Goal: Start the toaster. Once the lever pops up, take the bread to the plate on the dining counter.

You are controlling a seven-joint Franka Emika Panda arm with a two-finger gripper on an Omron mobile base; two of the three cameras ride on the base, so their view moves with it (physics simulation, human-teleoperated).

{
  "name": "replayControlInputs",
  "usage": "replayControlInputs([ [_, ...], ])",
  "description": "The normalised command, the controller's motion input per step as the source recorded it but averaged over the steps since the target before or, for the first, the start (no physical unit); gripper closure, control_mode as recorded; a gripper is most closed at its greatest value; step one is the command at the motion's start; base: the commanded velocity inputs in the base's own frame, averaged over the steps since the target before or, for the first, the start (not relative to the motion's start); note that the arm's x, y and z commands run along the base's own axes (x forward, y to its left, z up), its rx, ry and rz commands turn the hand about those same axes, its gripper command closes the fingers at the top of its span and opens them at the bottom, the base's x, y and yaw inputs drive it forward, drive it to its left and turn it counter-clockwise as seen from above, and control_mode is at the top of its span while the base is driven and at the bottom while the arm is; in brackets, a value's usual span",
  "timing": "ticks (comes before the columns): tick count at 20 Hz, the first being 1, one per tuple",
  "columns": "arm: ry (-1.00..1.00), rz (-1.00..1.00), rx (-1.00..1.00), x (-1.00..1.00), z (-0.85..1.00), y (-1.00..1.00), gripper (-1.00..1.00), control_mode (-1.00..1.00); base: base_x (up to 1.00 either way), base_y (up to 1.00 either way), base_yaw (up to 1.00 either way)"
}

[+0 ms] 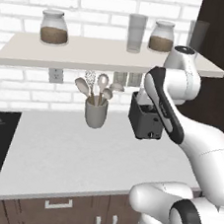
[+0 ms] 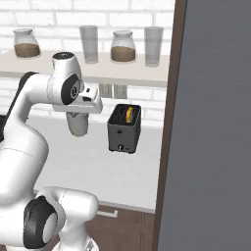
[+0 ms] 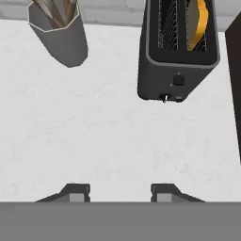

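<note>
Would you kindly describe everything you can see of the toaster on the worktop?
The small boxy dark grey-black toaster looks like matte metal or plastic, with two long slots on top lined by wire racks. A squarish bread slice with yellow-brown crust sits in one slot; the other slot is empty. Its front end carries a small dark button and a tiny pale lever knob low down. It stands upright on the pale speckled worktop, near the white brick wall, beside a grey utensil cup without touching it.

No lettering, brand, number or sign can be read anywhere: the toaster (image 3: 178, 52), the grey utensil cup (image 1: 95, 113), the shelf jars (image 1: 54, 27) and the glasses (image 2: 88, 43) all carry plain, unmarked surfaces.
</note>
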Motion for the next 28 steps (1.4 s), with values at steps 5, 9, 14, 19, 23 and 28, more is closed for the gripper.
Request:
replayControlInputs([
  [5,-0.08,0.00,0.02,0.00,-0.16,-0.22,-1.00,-1.00,0.00,0.00,0.00],
  [9,-0.12,0.00,0.06,0.04,-0.23,-0.63,-1.00,-1.00,0.00,0.00,0.00],
  [14,-0.10,0.00,0.01,0.30,-0.38,-0.45,-1.00,-1.00,0.00,0.00,0.00],
  [19,-0.05,0.00,0.00,0.48,-0.57,-0.20,-1.00,-1.00,0.00,0.00,0.00],
  [23,-0.01,0.00,0.00,0.56,-0.51,-0.04,-1.00,-1.00,0.00,0.00,0.00],
  [28,0.00,0.00,0.00,0.50,-0.16,0.00,-1.00,-1.00,0.00,0.00,0.00],
])
